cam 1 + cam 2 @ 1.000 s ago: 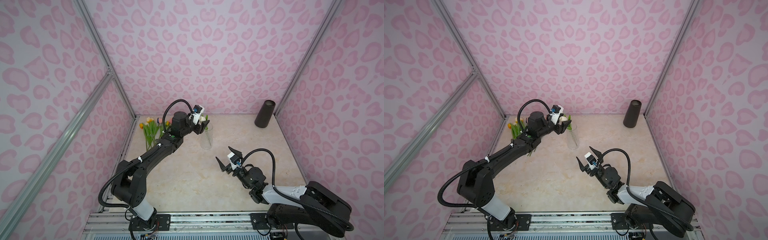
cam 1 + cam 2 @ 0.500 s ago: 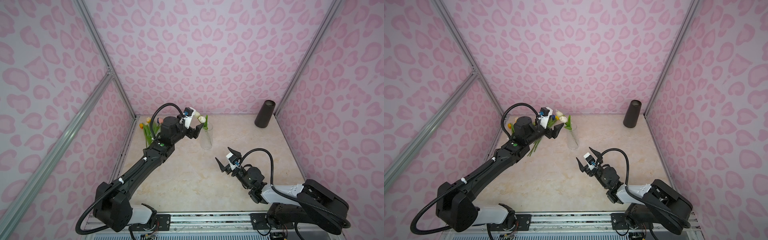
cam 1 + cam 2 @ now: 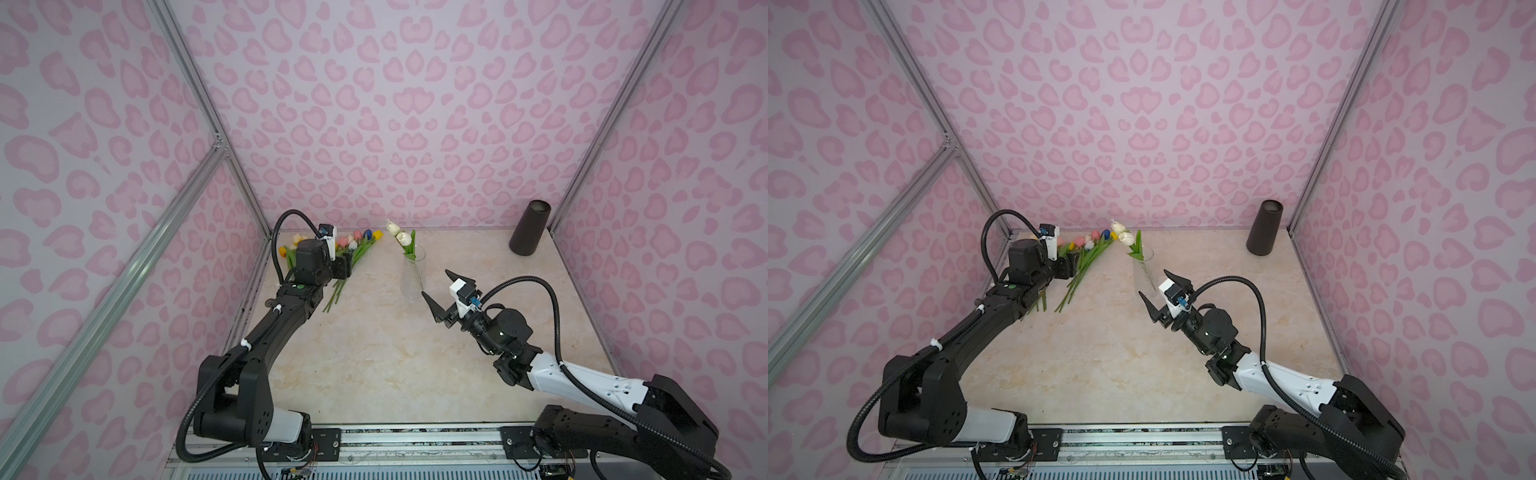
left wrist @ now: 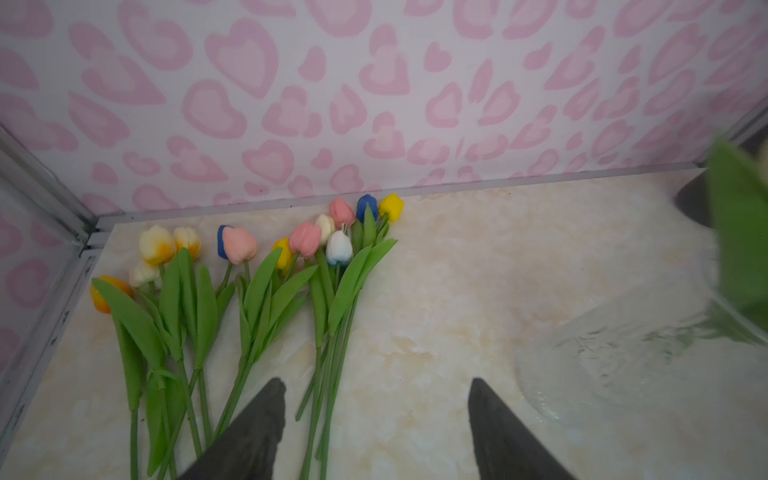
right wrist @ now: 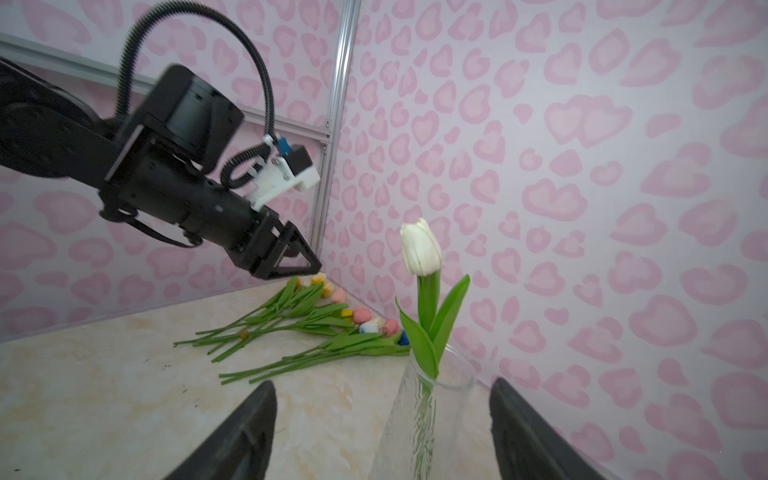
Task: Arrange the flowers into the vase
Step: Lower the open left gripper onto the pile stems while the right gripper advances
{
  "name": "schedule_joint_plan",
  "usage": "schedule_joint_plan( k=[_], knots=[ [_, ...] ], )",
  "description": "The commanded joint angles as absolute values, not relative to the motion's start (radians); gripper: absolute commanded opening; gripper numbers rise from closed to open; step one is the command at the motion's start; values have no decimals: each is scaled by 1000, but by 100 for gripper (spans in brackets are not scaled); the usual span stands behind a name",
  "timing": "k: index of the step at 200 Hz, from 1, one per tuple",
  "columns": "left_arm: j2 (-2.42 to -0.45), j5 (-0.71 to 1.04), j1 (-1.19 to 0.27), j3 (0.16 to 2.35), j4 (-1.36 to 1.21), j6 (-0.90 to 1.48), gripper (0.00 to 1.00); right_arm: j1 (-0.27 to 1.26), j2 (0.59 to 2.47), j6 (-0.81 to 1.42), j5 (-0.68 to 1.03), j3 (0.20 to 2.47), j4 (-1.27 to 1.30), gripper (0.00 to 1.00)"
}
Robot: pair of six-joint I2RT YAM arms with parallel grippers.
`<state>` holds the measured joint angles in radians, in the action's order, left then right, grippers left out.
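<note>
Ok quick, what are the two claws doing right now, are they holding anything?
Left claw: open, holding nothing, over the flowers.
Right claw: open, holding nothing, beside the vase.

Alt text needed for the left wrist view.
Loose tulips, yellow, pink, blue and white, lie on a marble table with heads toward the heart-patterned wall. The left gripper is open, fingers near their stems; a glass vase edges in.
</note>
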<state>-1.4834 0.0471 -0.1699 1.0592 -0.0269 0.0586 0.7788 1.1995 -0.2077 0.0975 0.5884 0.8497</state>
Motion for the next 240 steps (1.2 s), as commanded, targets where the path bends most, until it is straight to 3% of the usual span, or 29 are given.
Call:
schedule_joint_plan(
  k=[1,30,49,88,106,177,187,218,240],
  knots=[
    [-1597,19,-166,1151,156,89,63,780,1286,-107,208,674,636,72],
    [-1721,-32,-165,1227,269,79,54,792,1405,-13,224,737,658,56],
    [-1788,-56,-164,1273,333,60,44,808,1457,19,211,770,658,53],
    [-1904,-68,-158,1339,393,33,41,860,1494,2,211,778,696,53],
    [-1966,-66,-158,1418,441,23,32,878,1501,-13,203,778,710,55],
    [-2122,-62,-156,1566,515,8,32,911,1504,-59,205,772,758,61],
    [-2126,-53,-156,1571,518,6,23,917,1499,-63,194,769,758,61],
    [-2149,-60,-155,1589,520,0,23,926,1488,-79,185,748,770,63],
    [-2155,-51,-155,1590,523,-6,16,932,1469,-81,169,720,796,64]
  ],
)
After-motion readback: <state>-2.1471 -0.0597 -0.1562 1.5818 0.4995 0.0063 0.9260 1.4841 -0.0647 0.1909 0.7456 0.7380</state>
